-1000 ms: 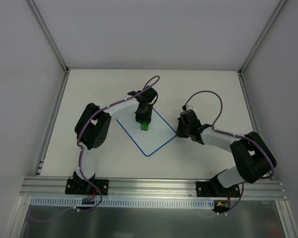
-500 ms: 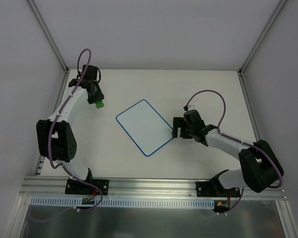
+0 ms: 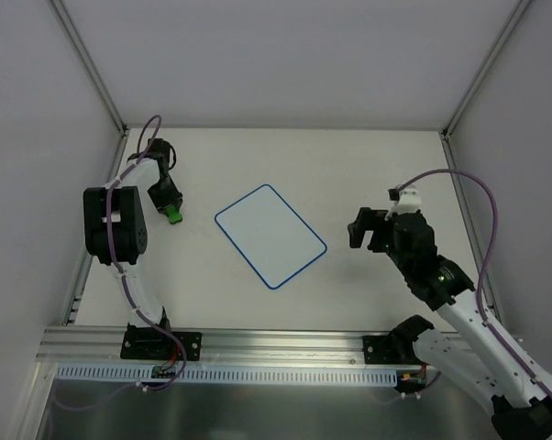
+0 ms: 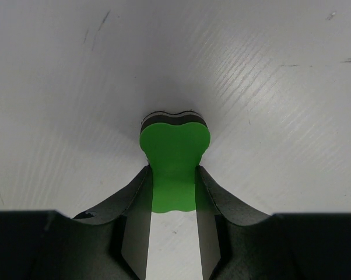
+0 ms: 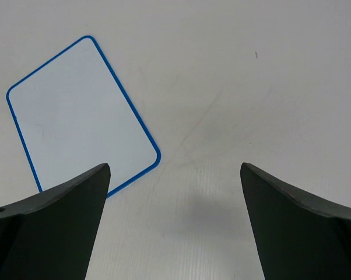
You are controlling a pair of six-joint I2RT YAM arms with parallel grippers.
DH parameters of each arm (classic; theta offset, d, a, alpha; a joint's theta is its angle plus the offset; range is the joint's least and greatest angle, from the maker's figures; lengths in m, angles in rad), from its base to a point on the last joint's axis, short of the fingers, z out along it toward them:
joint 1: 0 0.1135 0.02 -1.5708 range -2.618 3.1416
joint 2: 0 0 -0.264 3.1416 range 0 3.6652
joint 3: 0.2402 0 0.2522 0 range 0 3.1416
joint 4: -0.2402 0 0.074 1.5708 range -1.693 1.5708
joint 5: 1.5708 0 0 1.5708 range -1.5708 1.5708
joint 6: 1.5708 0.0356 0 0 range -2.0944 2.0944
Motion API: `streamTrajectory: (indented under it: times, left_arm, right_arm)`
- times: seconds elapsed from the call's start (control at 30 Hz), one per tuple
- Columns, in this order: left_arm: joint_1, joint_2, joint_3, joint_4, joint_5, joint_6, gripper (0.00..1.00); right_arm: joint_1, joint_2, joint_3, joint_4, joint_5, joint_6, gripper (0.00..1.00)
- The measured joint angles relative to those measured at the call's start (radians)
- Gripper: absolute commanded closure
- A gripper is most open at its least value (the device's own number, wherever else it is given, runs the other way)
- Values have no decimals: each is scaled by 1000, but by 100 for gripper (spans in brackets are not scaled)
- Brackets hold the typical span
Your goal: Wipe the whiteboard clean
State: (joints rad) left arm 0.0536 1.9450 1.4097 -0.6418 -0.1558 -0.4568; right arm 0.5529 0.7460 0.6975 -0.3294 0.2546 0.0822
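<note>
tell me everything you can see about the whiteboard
The whiteboard is a flat white rectangle with rounded corners and a thin blue border. Its surface looks smooth and clean, with no clear marks visible. It lies flat on the white table, turned diagonally to its edges, near the middle. Nothing sits on it; only the table touches it.
</note>
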Motion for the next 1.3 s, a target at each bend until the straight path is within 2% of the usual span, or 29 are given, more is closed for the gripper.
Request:
streamTrajectory:
  times: [0.03, 0.1, 0.13, 0.27, 0.37, 0.5, 0.63, 0.77, 0.93, 1.1, 1.3]
  left_arm:
    - [0, 12, 4, 0, 4, 0, 71]
    - [0, 31, 11, -2, 9, -1, 60]
    - [0, 31, 13, -2, 12, -2, 48]
    - [0, 31, 14, -2, 19, -13, 19]
    - [0, -2, -11, 6, 32, -26, 9]
    - [0, -159, -88, -8, 74, -22, 5]
    - [0, -440, -121, -13, 149, 36, 1]
    - [0, -766, -124, -3, 202, 120, 1]
    - [0, -1086, -114, -1, 208, 200, 1]
    - [0, -1254, -68, -23, 198, 245, 1]
    - [-22, -1334, 21, -64, 146, 274, 1]
  right_arm:
    - [0, -32, 0, -9, 8, -8, 1]
    - [0, -105, 0, -37, 31, -24, 1]
    - [0, -134, 0, -49, 42, -31, 1]
    - [0, -220, 4, -89, 77, -47, 1]
    - [-2, -237, 37, -140, 93, -57, 1]
    - [-2, -236, 120, -200, 112, -89, 1]
    - [-2, -235, 240, -236, 146, -132, 1]
    - [-2, -240, 333, -246, 187, -181, 1]
    - [-2, -246, 424, -261, 227, -247, 1]
    - [-2, -259, 484, -264, 257, -301, 1]
    - [-2, -297, 524, -266, 299, -357, 1]
